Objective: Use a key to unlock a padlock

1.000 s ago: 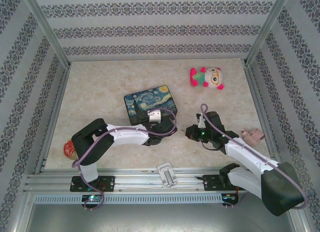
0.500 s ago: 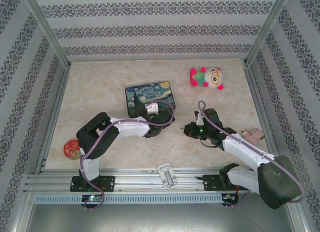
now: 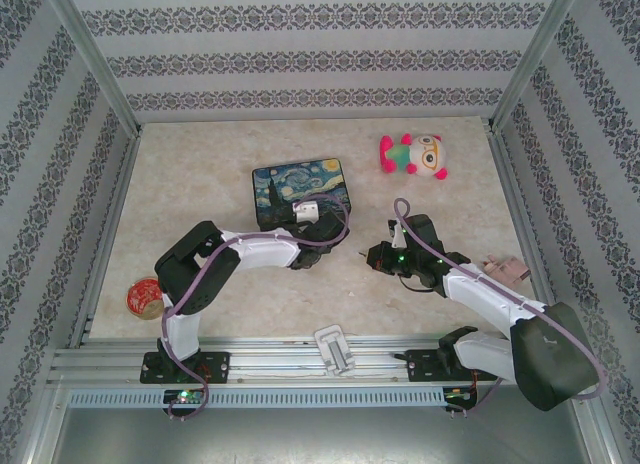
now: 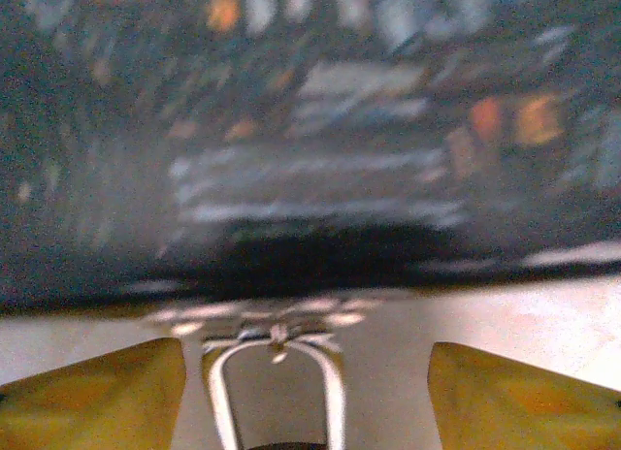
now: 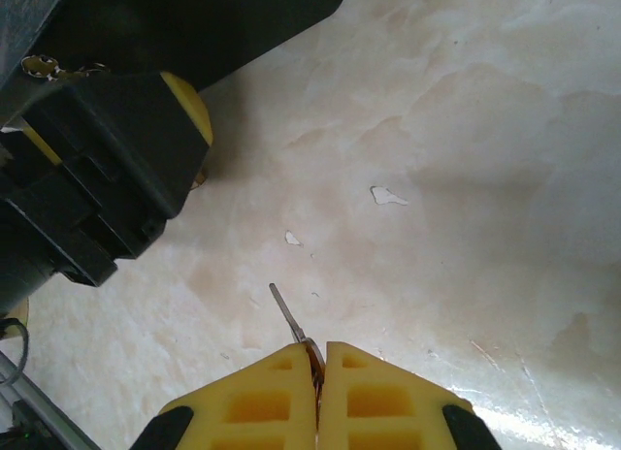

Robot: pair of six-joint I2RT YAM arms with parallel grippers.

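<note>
The padlock's thin silvery shackle [image 4: 277, 392] hangs from the tin's clasp in the blurred left wrist view, its body cut off at the bottom edge. It sits between the yellow fingers [image 4: 107, 392] of my left gripper [image 4: 306, 351], which stand apart with a gap on each side. From above, the left gripper [image 3: 318, 246] is at the near edge of the painted tin [image 3: 300, 184]. My right gripper [image 5: 318, 348] is shut on the key [image 5: 288, 317], whose slim blade sticks out forward over the table. Seen from above, the right gripper [image 3: 372, 256] points left at the left gripper, a short way off.
The dark tin wall [image 4: 310, 130] stands right behind the shackle. A pink and green plush toy [image 3: 415, 154] lies at the back right. A red round thing [image 3: 142, 296] is at the near left, and a white piece [image 3: 335, 349] rests on the front rail. Patterned walls enclose the table.
The left gripper has moved back toward the tin and its jaws have narrowed. The tin has shifted a little away. The right gripper has shifted only slightly with the key.
</note>
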